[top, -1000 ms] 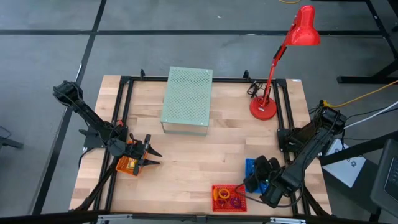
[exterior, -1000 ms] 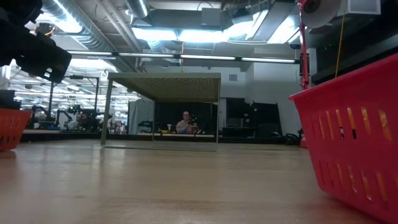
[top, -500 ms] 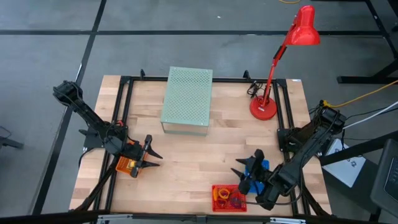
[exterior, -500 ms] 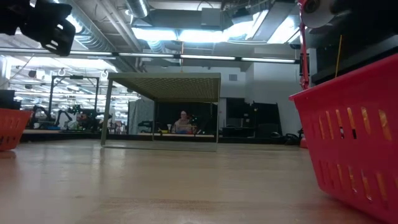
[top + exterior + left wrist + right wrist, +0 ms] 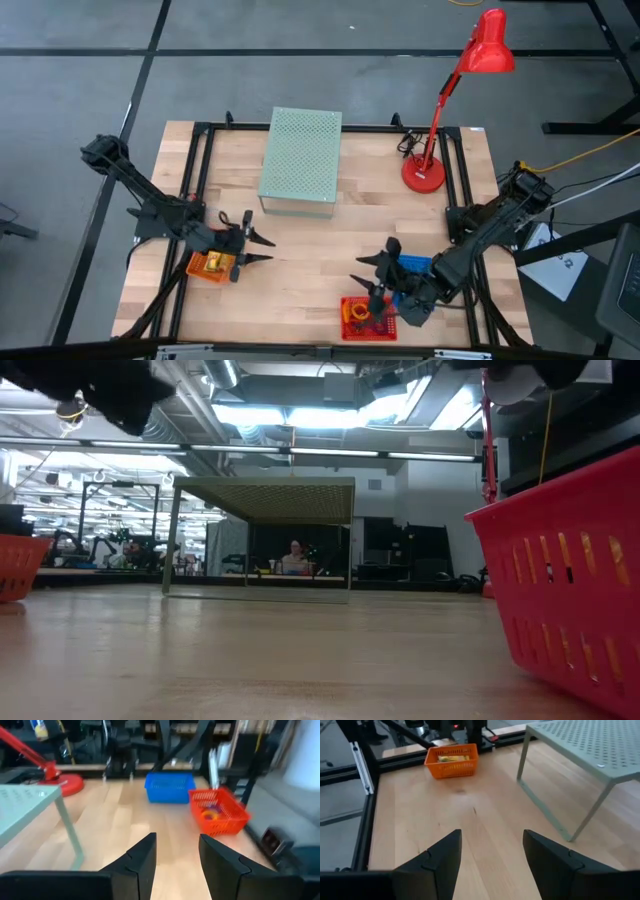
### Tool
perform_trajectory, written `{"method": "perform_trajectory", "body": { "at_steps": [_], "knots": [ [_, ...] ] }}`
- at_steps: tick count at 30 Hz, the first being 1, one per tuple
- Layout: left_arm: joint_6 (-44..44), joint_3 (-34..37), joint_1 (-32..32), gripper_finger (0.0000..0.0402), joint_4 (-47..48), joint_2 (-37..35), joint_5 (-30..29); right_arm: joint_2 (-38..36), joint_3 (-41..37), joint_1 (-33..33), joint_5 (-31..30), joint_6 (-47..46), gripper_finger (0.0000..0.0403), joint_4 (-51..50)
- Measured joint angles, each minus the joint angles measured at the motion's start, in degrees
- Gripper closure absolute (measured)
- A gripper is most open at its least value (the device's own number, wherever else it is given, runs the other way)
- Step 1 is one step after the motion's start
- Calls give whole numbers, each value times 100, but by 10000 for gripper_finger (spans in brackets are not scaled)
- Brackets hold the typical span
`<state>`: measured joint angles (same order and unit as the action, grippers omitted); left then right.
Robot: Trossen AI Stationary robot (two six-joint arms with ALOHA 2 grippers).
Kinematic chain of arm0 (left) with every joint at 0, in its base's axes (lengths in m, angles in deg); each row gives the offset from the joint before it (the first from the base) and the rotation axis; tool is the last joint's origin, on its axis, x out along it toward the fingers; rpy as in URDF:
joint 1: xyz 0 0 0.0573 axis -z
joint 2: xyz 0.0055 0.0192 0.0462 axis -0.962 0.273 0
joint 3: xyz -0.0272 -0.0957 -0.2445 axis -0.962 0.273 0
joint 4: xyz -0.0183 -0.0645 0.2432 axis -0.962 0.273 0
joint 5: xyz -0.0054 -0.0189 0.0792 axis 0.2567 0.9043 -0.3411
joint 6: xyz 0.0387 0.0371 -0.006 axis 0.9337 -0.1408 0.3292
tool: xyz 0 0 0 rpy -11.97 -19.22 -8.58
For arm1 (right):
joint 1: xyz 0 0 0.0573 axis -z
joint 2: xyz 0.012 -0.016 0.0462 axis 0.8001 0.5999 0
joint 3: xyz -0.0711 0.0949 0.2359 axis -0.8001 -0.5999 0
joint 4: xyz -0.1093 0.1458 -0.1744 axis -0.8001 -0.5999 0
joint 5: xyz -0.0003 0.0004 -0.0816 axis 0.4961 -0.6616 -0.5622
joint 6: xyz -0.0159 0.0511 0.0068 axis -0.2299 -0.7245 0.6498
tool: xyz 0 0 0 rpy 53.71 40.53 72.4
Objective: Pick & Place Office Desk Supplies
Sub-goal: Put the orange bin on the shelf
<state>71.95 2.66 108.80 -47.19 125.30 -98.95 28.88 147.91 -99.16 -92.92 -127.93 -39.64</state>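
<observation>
Wooden table point(image 5: 330, 250), w/ three baskets. Left gripper point(image 5: 256, 248): jaws apart, empty, beside orange basket point(image 5: 208, 265) w/ yellow pieces point(image 5: 451, 756). Right gripper point(image 5: 376, 275): jaws wide apart, empty, above red basket point(image 5: 365, 318) w/ ring clips point(image 5: 211, 813); blue basket point(image 5: 169, 786) adjacent.

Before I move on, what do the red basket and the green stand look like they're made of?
The red basket looks like moulded plastic: thin slotted walls, slightly glossy, evenly coloured. The pale green stand looks like painted sheet metal: a flat top punched with regular holes, thin straight legs, matte finish. Neither can be confirmed by sight alone.
</observation>
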Motion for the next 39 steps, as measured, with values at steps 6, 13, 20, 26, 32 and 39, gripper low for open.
{"method": "perform_trajectory", "body": {
  "at_steps": [6, 13, 20, 26, 32, 39],
  "knots": [
    [-472, -988, -122, 258, 2762, 385, -113, 0, 0, 289, 512, 398, 188, 42],
    [-1488, -2079, 358, 258, 4444, 459, -480, 0, 0, 487, 1022, 548, 188, -21],
    [-2925, -2371, 934, 258, 6250, 459, -516, 22, 0, 417, 1083, 585, 188, -95],
    [-4054, -2299, 1279, 258, 6792, 604, -212, 24, 0, 420, 1084, 587, 188, -160],
    [-4432, -2300, 1574, 258, 6766, 930, 484, 26, 0, 420, 1087, 557, 188, -253],
    [-5071, -2792, 2176, 258, 6902, 1605, 1051, 27, 0, 420, 1275, 540, 188, -266]
  ]
}}
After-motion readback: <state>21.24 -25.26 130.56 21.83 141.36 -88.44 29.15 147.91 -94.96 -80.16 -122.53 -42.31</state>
